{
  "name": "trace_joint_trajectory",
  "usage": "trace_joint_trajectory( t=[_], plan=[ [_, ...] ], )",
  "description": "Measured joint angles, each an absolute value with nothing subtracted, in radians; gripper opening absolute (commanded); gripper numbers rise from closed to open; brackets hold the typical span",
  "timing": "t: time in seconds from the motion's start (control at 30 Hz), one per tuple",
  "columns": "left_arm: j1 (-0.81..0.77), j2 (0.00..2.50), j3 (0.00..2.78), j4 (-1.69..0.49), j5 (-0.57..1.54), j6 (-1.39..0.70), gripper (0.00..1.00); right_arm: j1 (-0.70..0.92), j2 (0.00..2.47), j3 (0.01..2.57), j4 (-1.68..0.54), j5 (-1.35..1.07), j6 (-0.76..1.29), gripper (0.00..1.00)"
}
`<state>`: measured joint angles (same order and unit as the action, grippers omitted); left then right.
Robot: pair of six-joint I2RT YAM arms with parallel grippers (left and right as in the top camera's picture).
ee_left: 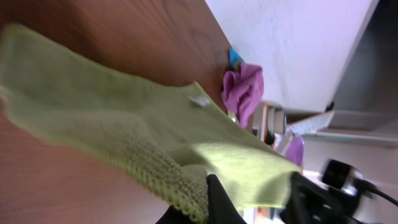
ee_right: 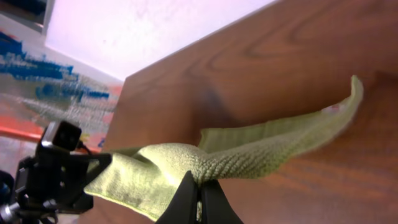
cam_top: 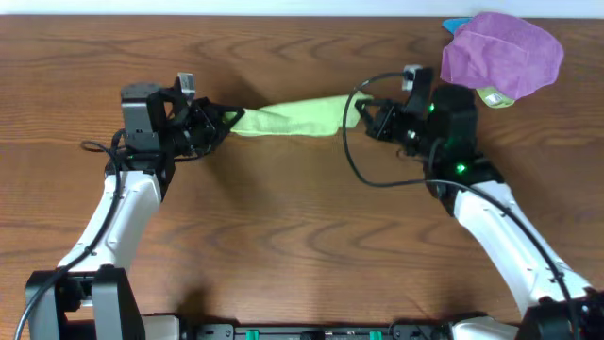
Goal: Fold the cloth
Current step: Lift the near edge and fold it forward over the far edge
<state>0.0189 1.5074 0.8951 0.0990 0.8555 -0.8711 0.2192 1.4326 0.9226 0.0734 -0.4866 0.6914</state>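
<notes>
Table (cam_top: 302,236) of brown wood bears a purple cloth (cam_top: 500,52) at its far right corner, close to the right arm; cloth (cam_top: 288,120) stretches as a bunched strip mid-table; left gripper (cam_top: 226,121) pinches one end, right gripper (cam_top: 360,115) the other, jaws pressed tight; tag (ee_left: 199,100) shows white.

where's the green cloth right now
In the overhead view the green cloth is stretched between the left end effector and the right end effector, with the purple cloth farther to the right.
</notes>
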Motion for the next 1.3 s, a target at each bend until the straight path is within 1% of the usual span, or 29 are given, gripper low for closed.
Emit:
trace_joint_trajectory(
  t=[0.17,0.3,0.47,0.63,0.87,1.13,1.3],
  plan=[
    [0.019,1.509,0.944,0.114,0.77,-0.872,0.06,0.219,1.476,1.023,0.05,-0.441,0.637,0.01],
    [0.019,1.518,0.995,0.177,0.717,-0.872,0.06,0.219,1.581,1.103,0.048,-0.422,0.601,0.01],
    [0.017,1.552,1.015,0.215,0.695,-0.872,0.06,0.22,1.659,1.176,0.043,-0.403,0.568,0.01],
    [0.019,1.567,1.019,0.218,0.695,-0.868,0.06,0.219,1.665,1.256,0.018,-0.39,0.523,0.01],
    [0.032,1.576,1.074,0.22,0.686,-0.856,0.06,0.218,1.665,1.271,0.004,-0.364,0.481,0.01],
    [0.006,1.701,1.137,0.237,0.673,-0.838,0.06,0.204,1.7,1.274,0.027,-0.327,0.447,0.01],
    [0.003,1.721,1.155,0.236,0.685,-0.829,0.06,0.2,1.707,1.275,0.002,-0.318,0.434,0.01]
  ],
)
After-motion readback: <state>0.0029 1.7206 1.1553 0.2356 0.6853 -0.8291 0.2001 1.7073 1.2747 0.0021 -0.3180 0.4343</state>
